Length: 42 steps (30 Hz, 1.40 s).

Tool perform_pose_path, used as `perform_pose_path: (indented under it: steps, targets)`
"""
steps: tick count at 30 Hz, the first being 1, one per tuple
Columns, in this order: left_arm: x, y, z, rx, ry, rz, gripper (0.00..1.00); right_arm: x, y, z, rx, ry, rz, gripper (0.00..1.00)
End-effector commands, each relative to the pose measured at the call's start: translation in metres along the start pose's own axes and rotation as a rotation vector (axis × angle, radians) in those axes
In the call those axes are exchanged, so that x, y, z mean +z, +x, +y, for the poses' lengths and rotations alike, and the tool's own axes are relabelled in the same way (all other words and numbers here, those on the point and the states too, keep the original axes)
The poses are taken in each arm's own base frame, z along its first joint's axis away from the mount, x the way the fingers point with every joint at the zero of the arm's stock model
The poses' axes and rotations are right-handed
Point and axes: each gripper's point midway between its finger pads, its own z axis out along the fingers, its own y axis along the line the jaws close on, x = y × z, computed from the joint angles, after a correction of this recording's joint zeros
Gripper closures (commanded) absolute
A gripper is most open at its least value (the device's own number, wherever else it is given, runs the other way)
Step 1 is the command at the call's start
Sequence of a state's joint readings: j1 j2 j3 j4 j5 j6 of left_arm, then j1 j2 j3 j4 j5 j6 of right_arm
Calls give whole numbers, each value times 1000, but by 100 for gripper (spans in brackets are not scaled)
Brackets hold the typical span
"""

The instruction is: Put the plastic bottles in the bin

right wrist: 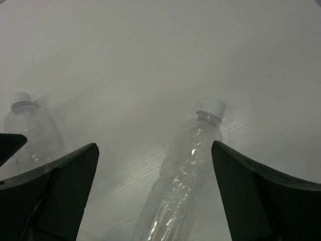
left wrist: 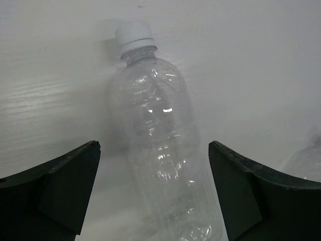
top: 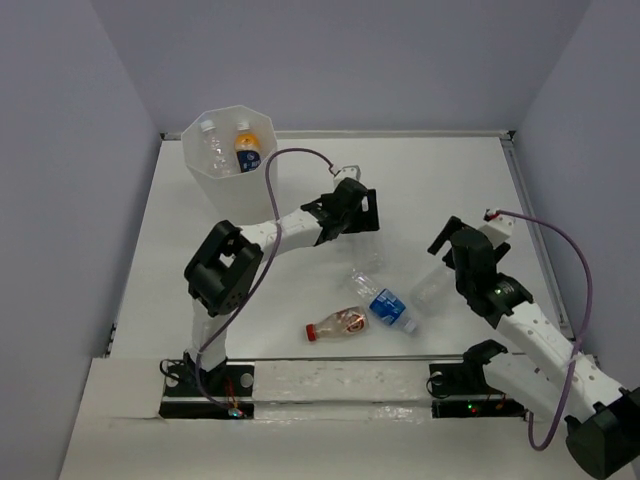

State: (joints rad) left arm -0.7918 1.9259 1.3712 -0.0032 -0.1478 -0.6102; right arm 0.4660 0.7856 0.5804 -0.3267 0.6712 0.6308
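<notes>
At the bench's far left corner, the bin holds a clear bottle and an orange bottle. The left gripper hangs with jaws spread wide either side of a white-capped clear bottle lying on the bench. Nearer, a red-capped bottle and a blue-labelled bottle lie just beside each other, and the right gripper, jaws likewise released, hovers over a crinkled clear bottle.

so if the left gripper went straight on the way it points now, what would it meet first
Most likely the clear white-capped bottle, lying centred between the open jaws of the left gripper in its wrist view, with the table under it. Depth is unclear.
</notes>
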Motion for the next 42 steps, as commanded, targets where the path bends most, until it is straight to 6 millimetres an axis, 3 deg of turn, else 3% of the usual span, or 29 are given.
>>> perform_pose_path:
  steps: [1,6,12,15,18,20,23,26,27,29,30,32,33,34,36,37,38,39,41,42]
  targets:
    - [14,-10,-4,35,-33,-5,1,8,2,-27,51,96,26,0]
    - [40,-5,6,57,-80,-3,2,17,5,-41,93,128,71,0]
    - [53,-9,10,49,-67,-22,26,28,23,-52,158,163,183,0]
    - [55,-19,4,32,-26,-51,40,38,36,-60,188,204,243,0]
    - [50,-29,-5,28,11,-77,44,49,46,-62,212,229,277,0]
    - [38,-45,-18,24,57,-117,44,59,54,-62,208,236,286,0]
    - [11,-74,-41,18,139,-178,44,70,63,-64,205,259,297,0]
    - [-31,-120,-68,20,228,-291,44,80,64,-60,235,247,296,4]
    - [-56,-144,-78,28,256,-358,45,83,62,-53,257,218,292,7]
    - [-86,-173,-89,29,289,-450,45,86,62,-46,278,192,299,8]
    - [-116,-199,-93,36,297,-529,45,87,66,-42,284,179,316,9]
    - [-145,-223,-95,47,288,-599,45,90,68,-40,297,172,321,13]
    - [-177,-248,-96,58,278,-680,45,91,72,-40,304,174,331,14]
    - [-191,-258,-93,64,260,-715,45,92,73,-40,304,174,332,16]
    - [-229,-289,-73,45,180,-816,44,93,71,-38,331,164,308,31]
    - [-239,-299,-62,52,143,-847,44,92,68,-38,351,154,285,42]
    - [-248,-307,-50,41,114,-868,44,92,64,-37,361,149,268,45]
    - [-256,-323,-22,22,55,-904,44,91,59,-39,366,154,244,47]
    - [-281,-341,13,-18,-18,-969,45,88,43,-37,377,140,191,53]
    - [-294,-353,49,-52,-100,-1009,44,86,35,-39,376,141,160,56]
